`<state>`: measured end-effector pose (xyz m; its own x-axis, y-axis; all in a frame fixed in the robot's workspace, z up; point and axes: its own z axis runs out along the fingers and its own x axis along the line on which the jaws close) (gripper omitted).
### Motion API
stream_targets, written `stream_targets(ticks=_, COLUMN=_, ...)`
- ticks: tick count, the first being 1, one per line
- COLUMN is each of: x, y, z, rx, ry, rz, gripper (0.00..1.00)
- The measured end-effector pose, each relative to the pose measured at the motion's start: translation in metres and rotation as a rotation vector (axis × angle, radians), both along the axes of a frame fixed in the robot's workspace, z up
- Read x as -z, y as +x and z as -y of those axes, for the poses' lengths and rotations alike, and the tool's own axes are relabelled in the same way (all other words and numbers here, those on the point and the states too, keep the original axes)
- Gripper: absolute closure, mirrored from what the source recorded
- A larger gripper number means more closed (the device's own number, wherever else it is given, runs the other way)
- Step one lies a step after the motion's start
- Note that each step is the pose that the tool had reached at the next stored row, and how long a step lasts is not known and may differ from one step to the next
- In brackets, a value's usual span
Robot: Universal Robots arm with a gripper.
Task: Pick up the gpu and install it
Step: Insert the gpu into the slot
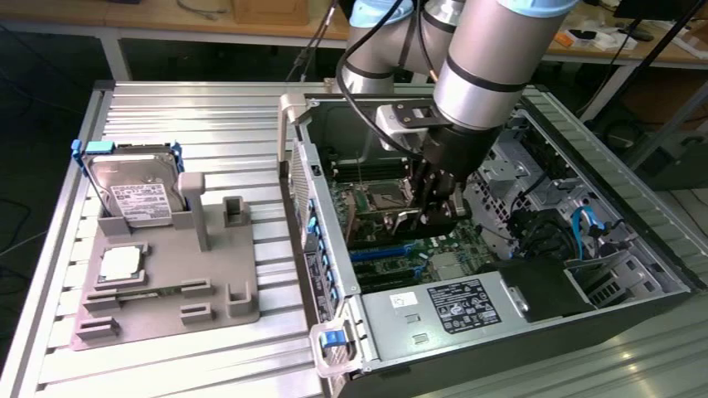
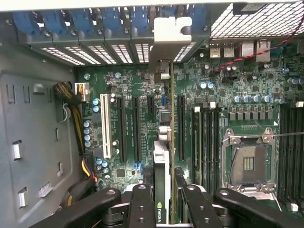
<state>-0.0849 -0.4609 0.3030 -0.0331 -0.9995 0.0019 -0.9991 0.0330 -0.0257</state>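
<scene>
The gpu (image 2: 163, 156) appears edge-on in the wrist view as a thin dark card. Its silver bracket (image 2: 172, 33) reaches the row of rear slot openings of the computer case. My gripper (image 2: 166, 209) is shut on the gpu, one black finger (image 2: 142, 204) on each side of the card. The card stands upright over the green motherboard (image 2: 142, 85), between the long black expansion slots (image 2: 137, 128). I cannot tell whether it touches a slot. In the exterior view my gripper (image 1: 434, 207) reaches down into the open case (image 1: 321, 174) above the motherboard.
The CPU socket (image 2: 247, 161) and memory slots (image 2: 209, 137) lie beside the card. The power supply (image 1: 465, 303) fills the case's near end, with cables and drive bays (image 1: 575, 240) toward the exterior view's right. Outside the case, a grey holder (image 1: 166, 290) carries a blue-framed hard drive (image 1: 133, 195) and a small silver chip (image 1: 119, 264).
</scene>
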Motion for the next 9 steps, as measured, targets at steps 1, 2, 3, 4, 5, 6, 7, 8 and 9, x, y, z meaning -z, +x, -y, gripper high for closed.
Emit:
stream_targets(ticks=1, x=0.0012, y=-0.001, z=0.0000, rx=0.000, ry=-0.0001, rz=0.0016, gripper=0.73)
stream_targets(ticks=2, x=0.0027, y=-0.002, z=0.0000, rx=0.000, ry=0.0000, rz=0.0021, gripper=0.73)
stream_targets(ticks=3, x=0.0042, y=-0.003, z=0.0000, rx=0.000, ry=0.0000, rz=0.0021, gripper=0.73)
stream_targets(ticks=4, x=0.0058, y=-0.004, z=0.0000, rx=0.000, ry=0.0000, rz=0.0022, gripper=0.73)
stream_targets(ticks=5, x=0.0076, y=-0.005, z=0.0000, rx=0.000, ry=0.0000, rz=0.0022, gripper=0.73)
stream_targets(ticks=6, x=0.0094, y=-0.006, z=0.0000, rx=0.000, ry=0.0000, rz=0.0022, gripper=0.73)
stream_targets(ticks=7, x=0.0115, y=-0.006, z=0.0000, rx=0.000, ry=0.0001, rz=0.0023, gripper=0.73)
stream_targets(ticks=8, x=0.0144, y=-0.007, z=0.0000, rx=0.000, ry=0.0001, rz=0.0023, gripper=0.73)
stream_targets(ticks=9, x=0.0159, y=-0.007, z=0.0000, rx=0.000, ry=0.0001, rz=0.0022, gripper=0.73)
